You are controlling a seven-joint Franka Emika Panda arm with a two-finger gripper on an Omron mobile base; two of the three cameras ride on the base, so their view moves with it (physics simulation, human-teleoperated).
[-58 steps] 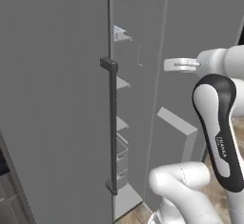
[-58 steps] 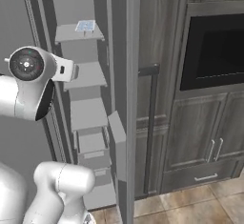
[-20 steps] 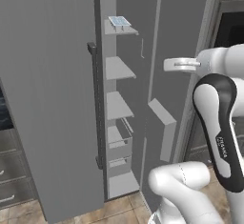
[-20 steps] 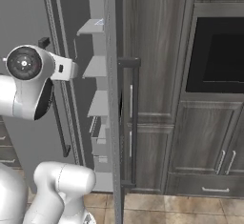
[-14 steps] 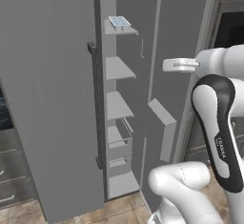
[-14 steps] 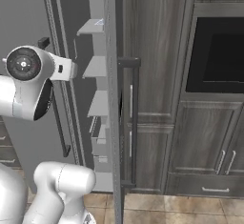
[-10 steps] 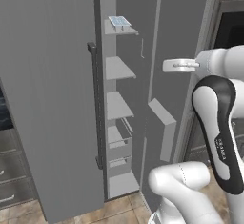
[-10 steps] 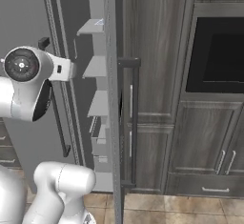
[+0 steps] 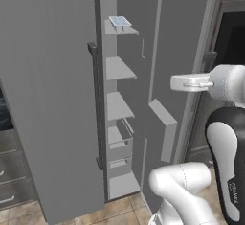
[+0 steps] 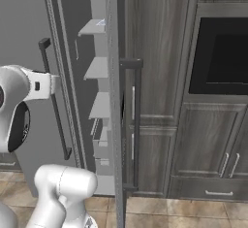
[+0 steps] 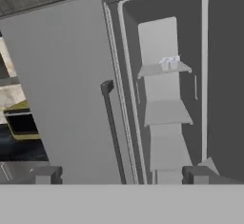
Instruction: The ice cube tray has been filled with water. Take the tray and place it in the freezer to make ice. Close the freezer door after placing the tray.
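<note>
The ice cube tray [image 9: 119,21] already sits on the top shelf inside the freezer [image 9: 143,99], near the top middle of the left base view. The hand view shows it too, a small pale thing on a shelf just right of the middle of the frame. The water in its cells is too small to make out. So the putting-in part looks done.

The freezer door [image 9: 48,99] is not shut yet. It stands open and is right of the shelves in the left base view, with a pale bin on its inner side. Closing that door is the job that is left.

The gripper [image 11: 119,174] holds nothing. Its two dark tips stand far apart at the bottom of the hand view, with the other door's handle and the shelves showing between them. It is well away from the door and touches nothing.
</note>
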